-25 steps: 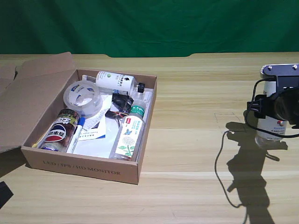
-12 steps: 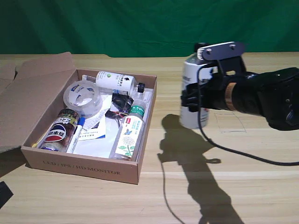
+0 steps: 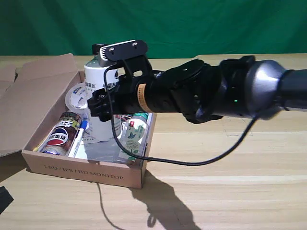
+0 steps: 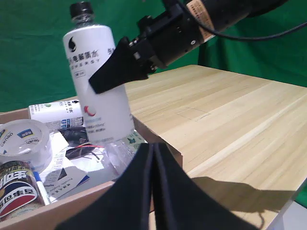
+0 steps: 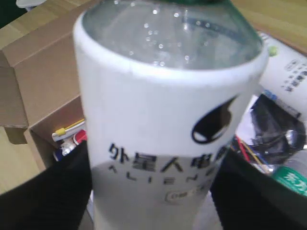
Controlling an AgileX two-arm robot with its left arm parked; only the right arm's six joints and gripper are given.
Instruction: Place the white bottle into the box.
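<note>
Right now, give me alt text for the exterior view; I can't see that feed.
The right gripper holds the white bottle upright over the open box, which already contains a tape roll, a cola can and a green-capped bottle.

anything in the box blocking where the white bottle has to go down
Yes. The right gripper holds the white bottle upright over the box, whose floor is crowded: tape roll, green-capped clear bottle and papers lie below and beside it.

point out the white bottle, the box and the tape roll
white bottle (image 4: 98, 91): left wrist view, label middle
box (image 3: 81, 172): exterior view, printed front wall
tape roll (image 4: 21, 141): left wrist view, outer side
</note>
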